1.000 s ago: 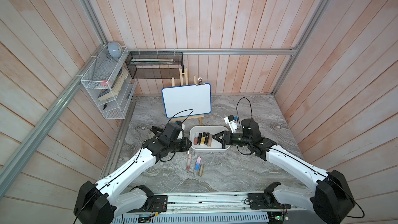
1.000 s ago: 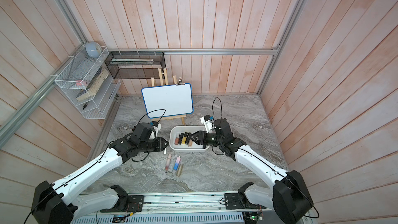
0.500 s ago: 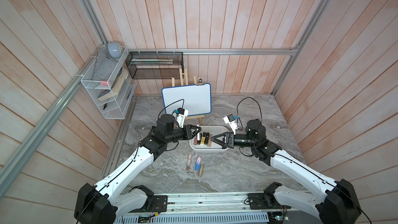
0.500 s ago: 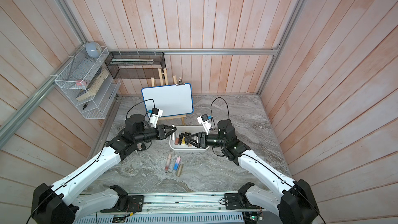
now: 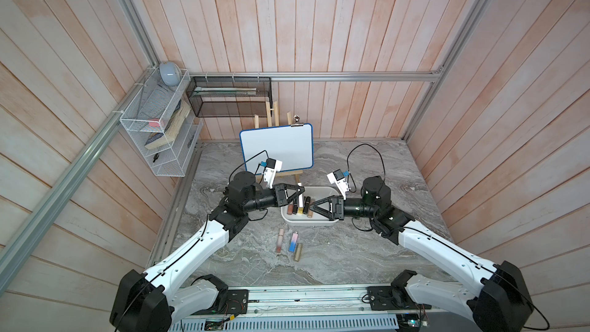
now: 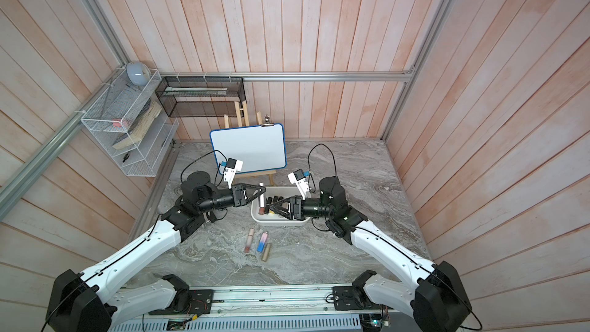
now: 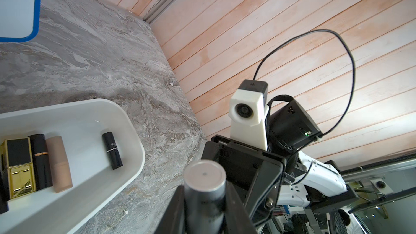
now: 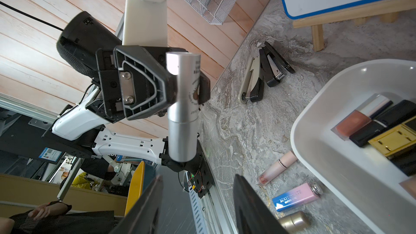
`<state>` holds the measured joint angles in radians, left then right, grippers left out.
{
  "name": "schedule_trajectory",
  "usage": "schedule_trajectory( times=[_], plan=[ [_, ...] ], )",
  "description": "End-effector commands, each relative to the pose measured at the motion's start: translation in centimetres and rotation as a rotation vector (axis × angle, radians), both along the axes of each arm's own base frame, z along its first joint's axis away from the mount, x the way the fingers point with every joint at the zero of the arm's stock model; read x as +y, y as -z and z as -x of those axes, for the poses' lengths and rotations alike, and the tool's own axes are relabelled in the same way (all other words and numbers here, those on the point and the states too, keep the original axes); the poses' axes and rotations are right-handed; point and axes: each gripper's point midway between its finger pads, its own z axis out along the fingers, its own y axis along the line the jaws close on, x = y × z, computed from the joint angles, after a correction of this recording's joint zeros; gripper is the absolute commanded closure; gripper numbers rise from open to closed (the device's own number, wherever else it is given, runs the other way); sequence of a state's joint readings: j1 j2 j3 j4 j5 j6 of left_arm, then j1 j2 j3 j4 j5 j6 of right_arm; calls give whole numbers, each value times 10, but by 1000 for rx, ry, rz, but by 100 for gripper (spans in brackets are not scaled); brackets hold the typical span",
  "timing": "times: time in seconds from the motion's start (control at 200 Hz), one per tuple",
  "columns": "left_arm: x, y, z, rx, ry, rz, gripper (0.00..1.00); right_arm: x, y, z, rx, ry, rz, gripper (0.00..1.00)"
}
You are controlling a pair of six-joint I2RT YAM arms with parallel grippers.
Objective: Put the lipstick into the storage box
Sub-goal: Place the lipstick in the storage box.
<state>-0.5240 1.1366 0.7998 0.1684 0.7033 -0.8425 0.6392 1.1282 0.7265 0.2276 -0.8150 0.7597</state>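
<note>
The left gripper (image 5: 300, 191) pinched a silver lipstick (image 8: 182, 131) crosswise above the storage box (image 5: 319, 222), at the end nearer its arm, while the right gripper (image 5: 313, 203) hovered over the box, jaws spread and empty

Brushed metal lipstick (image 8: 182, 131), glossy smooth plastic storage box (image 7: 127, 135).

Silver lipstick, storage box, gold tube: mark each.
silver lipstick (image 8: 182, 136), right wrist view, lower barrel.
storage box (image 7: 137, 140), left wrist view, end rim.
gold tube (image 5: 298, 252), in a top view, mid body.
</note>
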Motion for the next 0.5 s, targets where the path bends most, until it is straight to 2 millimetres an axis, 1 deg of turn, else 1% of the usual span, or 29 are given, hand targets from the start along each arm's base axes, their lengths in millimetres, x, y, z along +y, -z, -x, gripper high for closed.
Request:
schedule_trajectory(
  times=[0.0,0.215,0.355,0.495],
  plan=[
    [-1,-8,8,-28,28,29,79,9,-19,1,-33,-31,-39,46],
    [-3,-11,9,-34,39,33,79,18,-32,-1,-54,-44,-51,45],
    [-4,-12,9,-36,42,35,79,23,-36,-1,-58,-58,-55,45],
    [-9,-14,12,-39,54,36,79,28,-35,-2,-56,-64,-55,46]
  ],
)
